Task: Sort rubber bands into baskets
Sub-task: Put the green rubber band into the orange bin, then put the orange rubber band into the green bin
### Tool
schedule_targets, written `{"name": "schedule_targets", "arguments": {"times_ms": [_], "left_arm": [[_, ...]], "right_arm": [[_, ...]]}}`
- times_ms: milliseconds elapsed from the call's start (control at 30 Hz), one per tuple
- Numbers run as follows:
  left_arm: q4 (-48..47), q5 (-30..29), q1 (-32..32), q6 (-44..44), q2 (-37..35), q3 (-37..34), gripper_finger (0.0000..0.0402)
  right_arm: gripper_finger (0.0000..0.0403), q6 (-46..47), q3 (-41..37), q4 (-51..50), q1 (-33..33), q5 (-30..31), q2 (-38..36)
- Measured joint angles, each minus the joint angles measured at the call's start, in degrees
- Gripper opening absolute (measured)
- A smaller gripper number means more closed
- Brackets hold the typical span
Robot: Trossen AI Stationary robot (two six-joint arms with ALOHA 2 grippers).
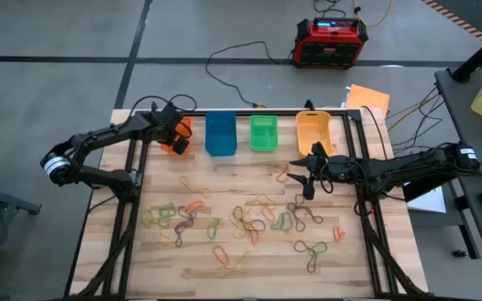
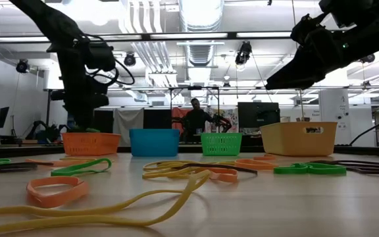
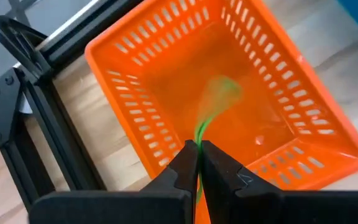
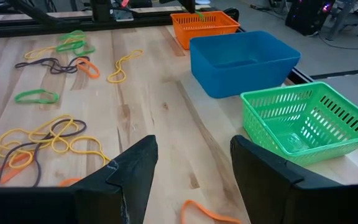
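Both grippers differ: the left gripper pinches a green rubber band directly above the orange basket, likely for release; the right gripper hangs apart, empty, near the yellow basket.

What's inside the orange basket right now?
A green rubber band dangles into the orange basket from the shut left end effector. Its fingers hide part of the floor.

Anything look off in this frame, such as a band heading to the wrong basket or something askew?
Yes. The left hand, shut on a green rubber band, hangs over the orange basket, not the green basket, an apparent colour mismatch. The orange basket sits in line with the basket row. The right hand is open and empty.
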Motion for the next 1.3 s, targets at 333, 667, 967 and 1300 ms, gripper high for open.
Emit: {"name": "schedule_targets", "arguments": {"times_ms": [333,667,967,1300], "left_arm": [[2.4,-2.8,-0.1,1.6,0.0,0.0,0.0047],[4.2,-0.6,-3.0,2.6,-0.9,0.0,0.0082],[10.2,0.7,-19.5,5.2,-7.7,0.0,0.0081],[13.9,0.7,-40.8,9.6,-13.9,0.0,0.0081]], "right_arm": [[0.0199,0.1,0.0,0.0,0.0,0.0,0.0],[0.0199,2.0,0.0,0.0,0.0,0.0,0.0],[0.0199,2.1,0.0,-0.1,0.0,0.0,0.0],[0.0199,2.7,0.0,-0.1,0.0,0.0,0.0]]}}
